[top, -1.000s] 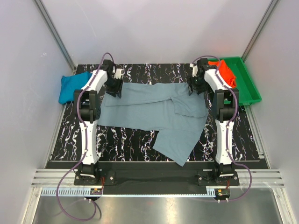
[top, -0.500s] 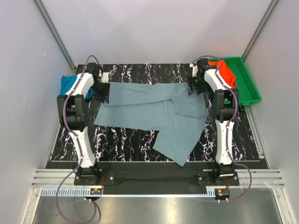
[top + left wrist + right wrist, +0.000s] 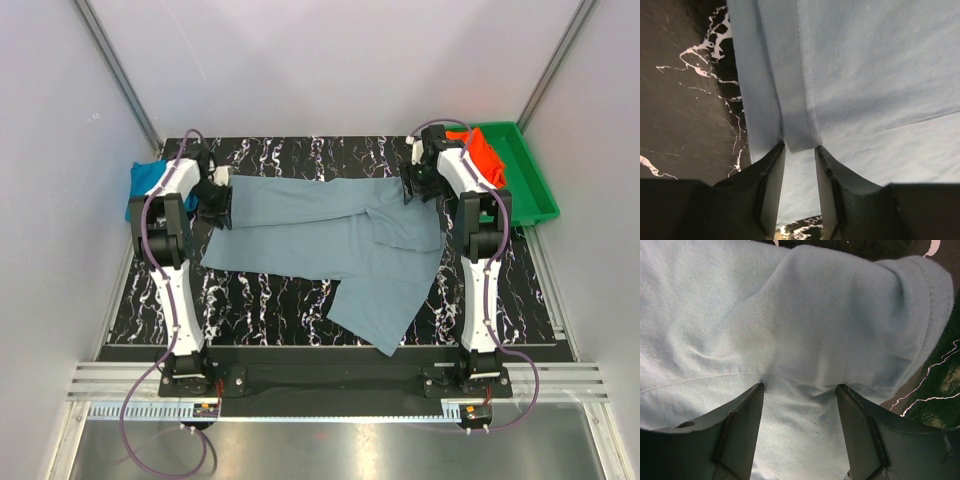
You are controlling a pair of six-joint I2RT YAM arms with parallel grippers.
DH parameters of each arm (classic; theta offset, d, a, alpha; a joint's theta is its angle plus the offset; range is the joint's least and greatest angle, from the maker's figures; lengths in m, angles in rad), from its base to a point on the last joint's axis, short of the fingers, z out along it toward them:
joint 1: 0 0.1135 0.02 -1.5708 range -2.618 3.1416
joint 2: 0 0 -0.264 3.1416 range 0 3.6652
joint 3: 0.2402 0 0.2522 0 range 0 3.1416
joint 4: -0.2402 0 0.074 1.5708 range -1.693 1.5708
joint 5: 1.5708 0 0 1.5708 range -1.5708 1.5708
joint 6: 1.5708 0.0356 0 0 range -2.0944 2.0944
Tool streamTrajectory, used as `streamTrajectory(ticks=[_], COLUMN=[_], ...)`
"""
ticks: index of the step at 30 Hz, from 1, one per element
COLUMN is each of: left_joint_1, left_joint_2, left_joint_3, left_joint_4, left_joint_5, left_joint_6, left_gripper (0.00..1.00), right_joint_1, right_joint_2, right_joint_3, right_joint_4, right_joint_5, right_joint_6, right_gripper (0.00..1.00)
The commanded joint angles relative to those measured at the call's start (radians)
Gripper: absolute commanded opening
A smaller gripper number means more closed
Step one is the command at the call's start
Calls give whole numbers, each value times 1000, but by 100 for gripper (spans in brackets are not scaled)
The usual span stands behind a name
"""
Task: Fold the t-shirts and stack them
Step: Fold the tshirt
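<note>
Neither left gripper (image 3: 800, 147) nor right gripper (image 3: 800, 386) clamps the grey-blue t-shirt (image 3: 320, 235). Once both do, lift your two ends evenly; keep the cloth taut.

The grey-blue t-shirt (image 3: 320, 235) is 1 plain, dusty colour with no print. In the 2 wrist views its weave reads paler, almost sky blue, and the hems are stitched in matching thread. Under it, the table (image 3: 300, 155) is black with white marble veining. Left of the grey-blue t-shirt is a plain, bright teal-blue t-shirt (image 3: 148, 180). To its right are a plain orange-red t-shirt (image 3: 487, 155) and a vivid green tray (image 3: 535, 185). Either side of it, the left arm (image 3: 176, 300) and right arm (image 3: 481, 300) are white with black joints and purple cables (image 3: 122, 408). Beyond it, the walls (image 3: 320, 70) are pale grey-white.
</note>
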Motion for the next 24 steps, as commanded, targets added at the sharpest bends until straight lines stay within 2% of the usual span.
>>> streamTrajectory(ticks=[1,6,17,19,21,22,24], left_joint_1=[9,9,9,9,9,11,14], left_joint_2=[22,28,-4,-9,-15,-15,-22], left_joint_3=[67,82,70,68,71,73,79], left_joint_4=[7,8,5,8,10,7,5], left_joint_5=[30,47,67,69,62,59,52], left_joint_6=[1,-1,2,5,12,13,21], left_gripper=[35,26,25,20,5,0,0], right_joint_1=[-4,-4,3,3,4,4,7], right_joint_2=[-31,-33,-26,-26,-28,-28,-30], right_joint_3=[-1,-4,1,-2,-8,-10,-11], right_joint_4=[7,9,10,12,13,13,13], right_joint_5=[15,17,14,15,14,14,15], right_joint_6=[-16,-16,-14,-11,-11,-11,-13], right_gripper=[68,68,68,68,68,68,68])
